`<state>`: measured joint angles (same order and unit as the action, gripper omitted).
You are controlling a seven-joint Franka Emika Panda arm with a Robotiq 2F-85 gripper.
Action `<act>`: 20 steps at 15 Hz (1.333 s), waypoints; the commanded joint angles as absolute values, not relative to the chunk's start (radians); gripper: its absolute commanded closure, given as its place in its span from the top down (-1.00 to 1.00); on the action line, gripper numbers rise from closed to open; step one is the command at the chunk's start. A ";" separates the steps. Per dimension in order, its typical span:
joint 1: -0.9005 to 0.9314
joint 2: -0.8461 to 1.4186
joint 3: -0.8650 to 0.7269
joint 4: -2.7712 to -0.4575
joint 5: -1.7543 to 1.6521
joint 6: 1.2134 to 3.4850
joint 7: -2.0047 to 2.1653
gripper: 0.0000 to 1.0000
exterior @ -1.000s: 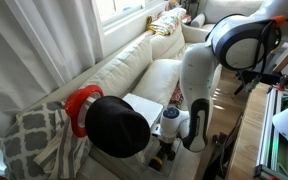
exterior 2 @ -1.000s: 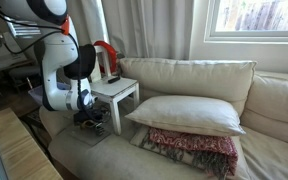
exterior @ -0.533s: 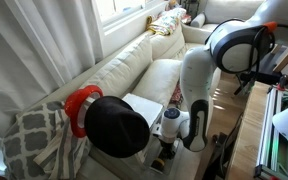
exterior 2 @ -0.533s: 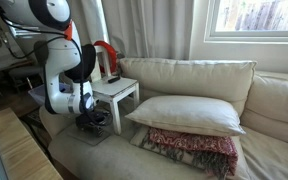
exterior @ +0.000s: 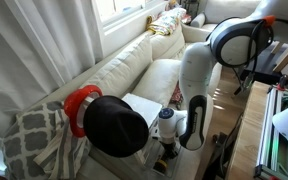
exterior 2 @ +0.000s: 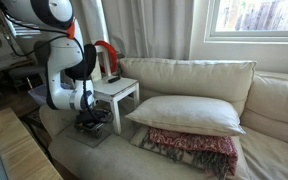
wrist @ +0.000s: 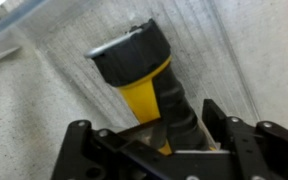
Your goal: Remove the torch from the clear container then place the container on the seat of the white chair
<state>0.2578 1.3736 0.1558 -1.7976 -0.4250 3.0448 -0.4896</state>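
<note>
Torch (wrist: pixel 144 88) with a black head and a yellow body lies flat inside the clear box (wrist: pixel 236 70) in the wrist view. A black part runs along one side of the torch. Its head points away from the claw (wrist: pixel 149 132). The claw is spread, with one black finger (wrist: pixel 79 135) on each side of the yellow body. A gap shows between the torch and this finger. The other finger is very near the black part, and it is hard to tell if they touch. The claw is not pinching the torch yet. In an exterior view the white arm (exterior 2: pixel 59 70) bends down low, just in front of a small white surface (exterior 2: pixel 119 92). The box is hard to make out there, since only faint edges show under the claw. The white couch (exterior 2: pixel 184 75) is long and soft, with thick back cushions. A big cream pillow (exterior 2: pixel 189 112) lies on its seat, on top of a red patterned blanket (exterior 2: pixel 196 148). Both are well apart from the claw. A window is behind the couch in both exterior views.
</note>
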 commanded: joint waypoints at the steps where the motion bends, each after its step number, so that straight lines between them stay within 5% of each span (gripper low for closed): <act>1: 0.210 1.452 0.201 -1.734 -0.479 3.020 -0.572 0.66; 4: 0.174 1.460 0.230 -1.736 -0.493 3.015 -0.617 1.00; 6: 0.198 1.395 0.210 -1.784 -0.467 3.027 -0.566 0.86; 8: 0.180 1.402 0.226 -1.784 -0.467 3.027 -0.575 1.00; 20: 0.085 1.417 0.301 -1.814 -0.566 2.992 -0.926 1.00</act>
<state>0.1145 1.3927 0.2891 -1.8313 -0.5364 3.0160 -0.8245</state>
